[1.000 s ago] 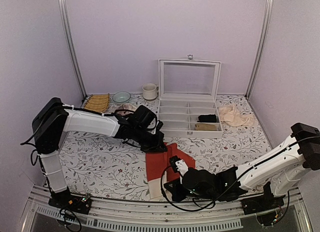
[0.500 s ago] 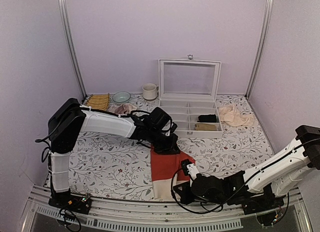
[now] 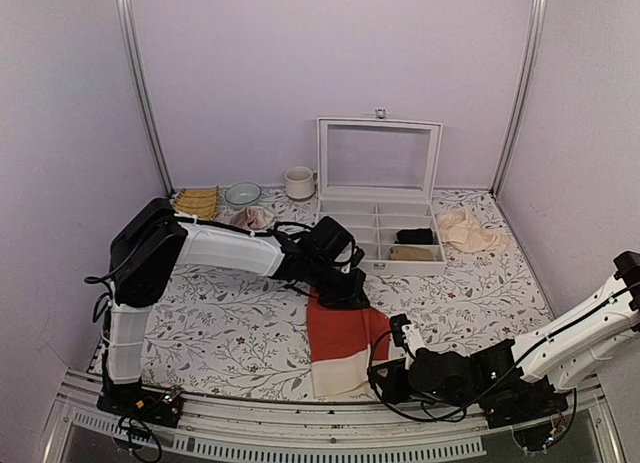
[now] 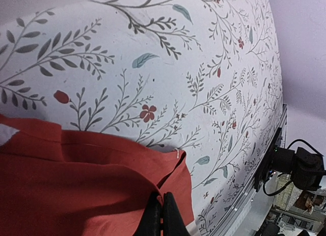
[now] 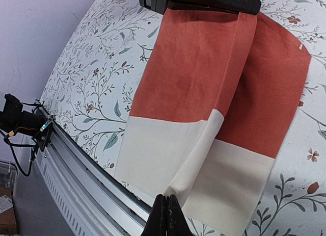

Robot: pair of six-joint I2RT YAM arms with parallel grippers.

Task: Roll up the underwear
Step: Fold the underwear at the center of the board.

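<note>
Both arms have swung toward the right since the earlier frame, and the underwear [image 3: 340,333] has come with them: it now lies stretched out straight on the floral worktop [image 3: 220,323], just in front of the white compartment box [image 3: 380,245]. Its red-orange part points away from the arm bases and its cream waistband lies next to the near edge. The left pincer [image 3: 350,295] sits at the far red end with its fingers together, clamped on the red hem, as the left wrist view [image 4: 162,215] shows. The right pincer [image 3: 384,383] is low at the near edge, its fingers likewise pressed together on a fold of the cream waistband [image 5: 166,215]. A long crease runs down the cloth between the two grips. A dusty-pink cloth [image 3: 250,218] lies behind the left arm, and a pale beige cloth [image 3: 465,231] lies to the right of the box
</note>
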